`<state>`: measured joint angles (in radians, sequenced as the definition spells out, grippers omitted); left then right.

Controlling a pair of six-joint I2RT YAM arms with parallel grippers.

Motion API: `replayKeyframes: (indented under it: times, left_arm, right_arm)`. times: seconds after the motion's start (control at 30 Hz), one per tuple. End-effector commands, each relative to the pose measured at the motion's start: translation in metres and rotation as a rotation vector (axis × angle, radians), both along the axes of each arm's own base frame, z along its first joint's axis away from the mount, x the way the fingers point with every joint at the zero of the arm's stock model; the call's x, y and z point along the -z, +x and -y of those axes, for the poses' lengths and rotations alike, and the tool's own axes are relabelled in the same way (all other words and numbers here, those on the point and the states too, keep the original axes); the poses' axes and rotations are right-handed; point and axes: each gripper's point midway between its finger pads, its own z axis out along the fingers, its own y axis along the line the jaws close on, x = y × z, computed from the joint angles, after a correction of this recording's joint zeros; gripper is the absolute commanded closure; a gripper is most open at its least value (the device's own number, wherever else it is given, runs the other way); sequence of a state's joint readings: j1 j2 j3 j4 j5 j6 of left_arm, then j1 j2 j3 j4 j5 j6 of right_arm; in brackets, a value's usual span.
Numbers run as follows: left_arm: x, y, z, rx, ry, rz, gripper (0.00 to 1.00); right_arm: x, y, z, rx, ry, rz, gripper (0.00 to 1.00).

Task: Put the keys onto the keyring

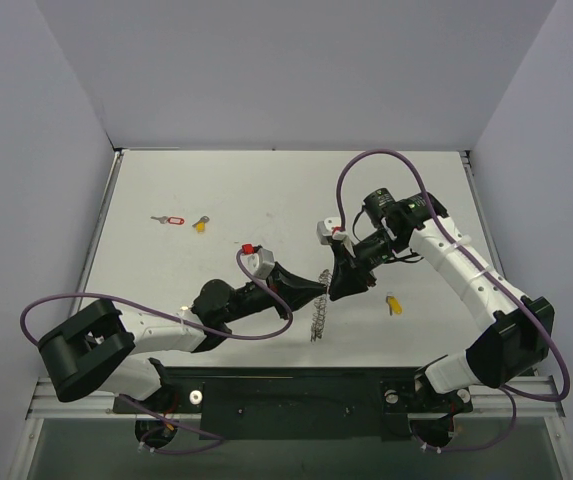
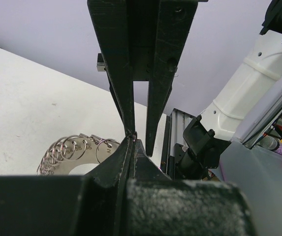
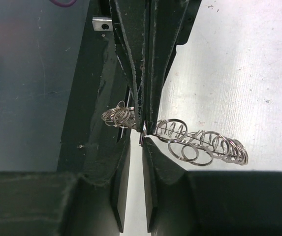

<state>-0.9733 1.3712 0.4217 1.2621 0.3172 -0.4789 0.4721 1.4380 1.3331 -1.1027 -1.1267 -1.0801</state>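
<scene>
1. Left gripper [image 2: 131,140] clenched on the keyring [image 1: 318,318], which trails below it at centre of the top view.
2. Right gripper [image 3: 142,142] jaws almost together around one link; can't tell if it's pinching.
3. Handling guess: keyring is light, floppy, slippery wire. Take a single link close to the clamp.
4. Yellow key [image 1: 394,304] lies right of centre, not held.

Keyring [image 1: 318,318] at left fingers [image 1: 304,286], right fingers [image 1: 343,277]

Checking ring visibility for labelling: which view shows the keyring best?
Right wrist: the keyring spans mid-frame, its individual loops distinct. Left wrist shows only a partial bunch low in frame; top external shows just a tiny strand between the arms.
</scene>
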Motion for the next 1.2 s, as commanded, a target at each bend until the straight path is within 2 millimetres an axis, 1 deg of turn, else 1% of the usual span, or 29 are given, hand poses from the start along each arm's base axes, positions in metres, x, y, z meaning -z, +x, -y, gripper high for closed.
replayKeyframes:
  times: [0.0,0.07,0.2,0.5,0.57,0.63,0.67,0.77,0.9,0.93,1.1,1.13,1.17]
  left_arm:
    - [-0.071,-0.007,-0.014,-0.008,-0.233,0.149,1.00]
    - [-0.070,-0.007,-0.014,-0.011,-0.231,0.146,1.00]
    - [-0.066,-0.006,-0.014,-0.013,-0.225,0.142,1.00]
    - [-0.062,-0.007,-0.013,-0.008,-0.219,0.137,1.00]
    - [-0.062,-0.007,-0.012,-0.008,-0.218,0.136,1.00]
    - [-0.060,-0.007,-0.011,-0.005,-0.212,0.133,1.00]
    - [-0.060,-0.008,-0.011,-0.001,-0.212,0.134,1.00]
    - [-0.057,-0.008,-0.010,0.002,-0.203,0.130,1.00]
    - [-0.045,-0.009,-0.007,0.012,-0.156,0.125,1.00]
    - [-0.038,-0.009,-0.006,0.018,-0.130,0.117,1.00]
    - [-0.026,-0.011,-0.006,0.025,-0.056,0.123,1.00]
    - [-0.022,-0.010,-0.006,0.023,-0.029,0.126,1.00]
    - [-0.014,-0.011,-0.004,0.032,0.006,0.115,0.99]
  right_arm:
    - [-0.012,-0.005,-0.006,-0.011,0.032,-0.017,0.89]
    - [-0.012,-0.006,-0.007,-0.016,0.034,-0.021,0.90]
    - [-0.012,-0.005,-0.007,-0.015,0.034,-0.024,0.87]
    - [-0.012,-0.005,-0.009,-0.012,0.037,-0.036,0.88]
    - [-0.013,-0.005,-0.009,-0.011,0.037,-0.036,0.90]
    - [-0.013,-0.005,-0.009,-0.011,0.038,-0.035,0.98]
    - [-0.013,-0.005,-0.009,-0.011,0.037,-0.036,1.00]
    - [-0.014,-0.005,-0.008,-0.009,0.035,-0.031,1.00]
    - [-0.010,-0.004,-0.005,0.002,-0.007,-0.017,1.00]
    - [-0.009,-0.004,-0.004,0.001,-0.018,-0.018,1.00]
    - [-0.001,-0.001,0.002,0.015,-0.106,0.013,1.00]
    - [0.000,-0.002,0.001,0.014,-0.119,0.012,1.00]
    - [0.001,0.000,0.003,0.018,-0.139,0.023,1.00]
